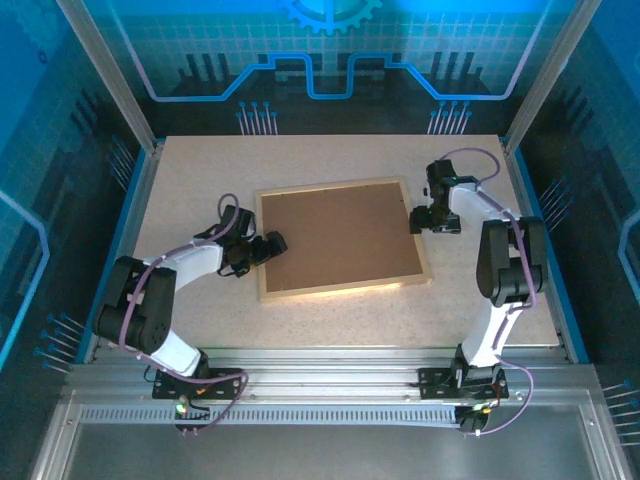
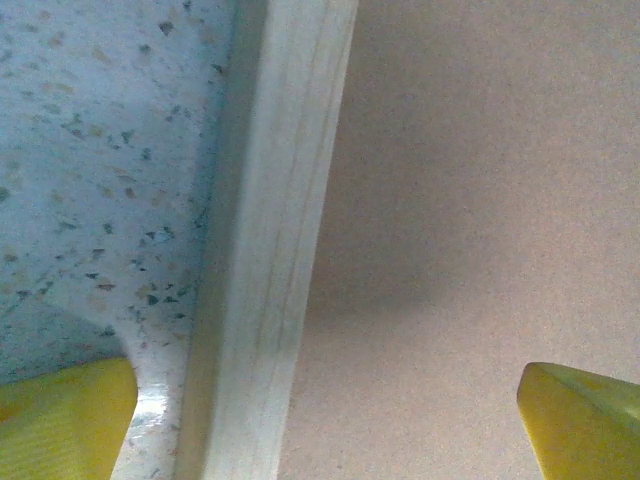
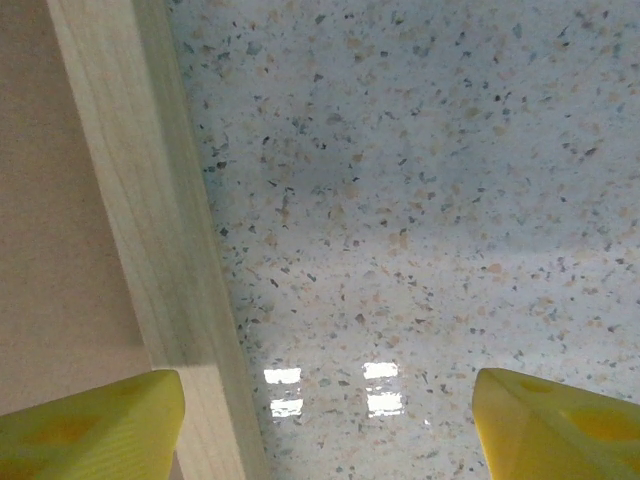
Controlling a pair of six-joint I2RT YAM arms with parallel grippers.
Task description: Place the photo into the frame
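Far left in the top view: left arm folded at the near edge, forearm angled in toward the middle. At its end, left gripper, low at the left rail of the frame, roughly halfway along that rail. Stands with jaws spread as wide as can be and clamps nothing. Straddles the rail in the left wrist view: one yellow fingertip over the speckled table, the other over the brown backing board, with the pale wood strip running between them, clear of both. Contact with the surface below: cannot tell.

In the middle: the frame, flat on the table, back side up, turned a little off square to the table's edges. Carries the backing board within its opening, thin light-wood rim visible all round, near rail brightly lit.

To the right: right gripper, at the frame's right rail, close to the rail's middle, with the right arm rising from the near edge and bending back over. Holds nothing, with jaws well parted, though less widely than the left pair. In the right wrist view: one yellow fingertip above the rail beside the backing board's edge, the other out over the table, well apart from the wood, with small bright reflections on the tabletop between them.
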